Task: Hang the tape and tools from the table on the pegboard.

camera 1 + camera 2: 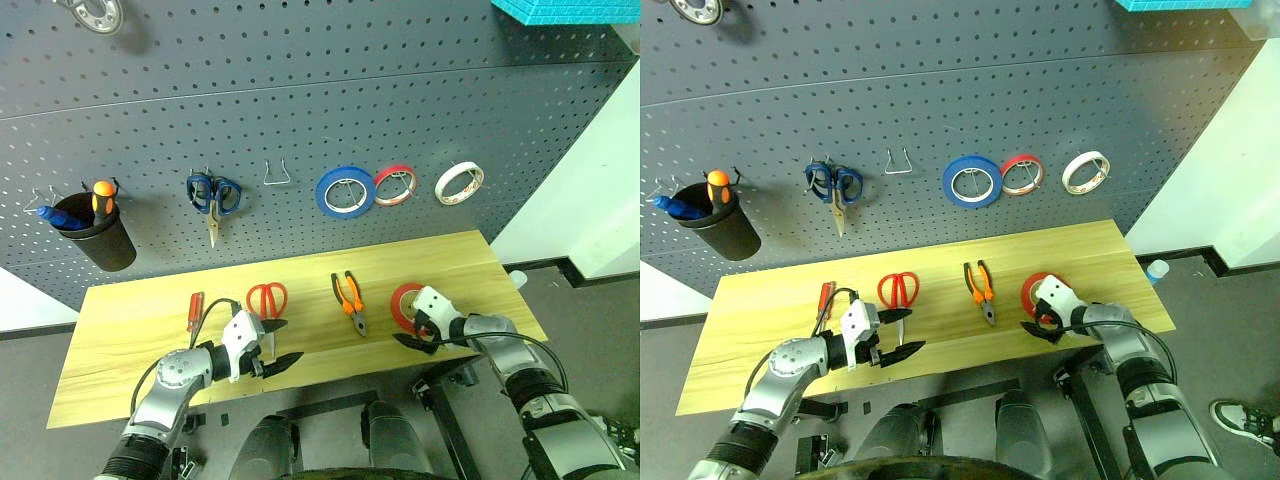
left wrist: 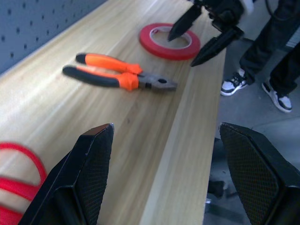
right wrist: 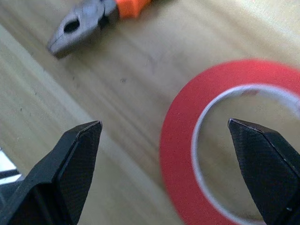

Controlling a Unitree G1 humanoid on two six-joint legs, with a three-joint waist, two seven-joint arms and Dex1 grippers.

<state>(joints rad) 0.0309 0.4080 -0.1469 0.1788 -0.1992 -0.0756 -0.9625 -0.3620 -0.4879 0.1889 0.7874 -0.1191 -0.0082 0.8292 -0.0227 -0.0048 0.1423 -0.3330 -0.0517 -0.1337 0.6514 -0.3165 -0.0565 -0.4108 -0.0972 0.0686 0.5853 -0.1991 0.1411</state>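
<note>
While the right gripper (image 1: 420, 340) hangs wide open and empty over the red tape (image 1: 404, 301), hiding its near right rim, the left gripper (image 1: 279, 346), also spread and empty, covers the blades of the red scissors (image 1: 267, 298) on the table (image 1: 130, 330).
</note>
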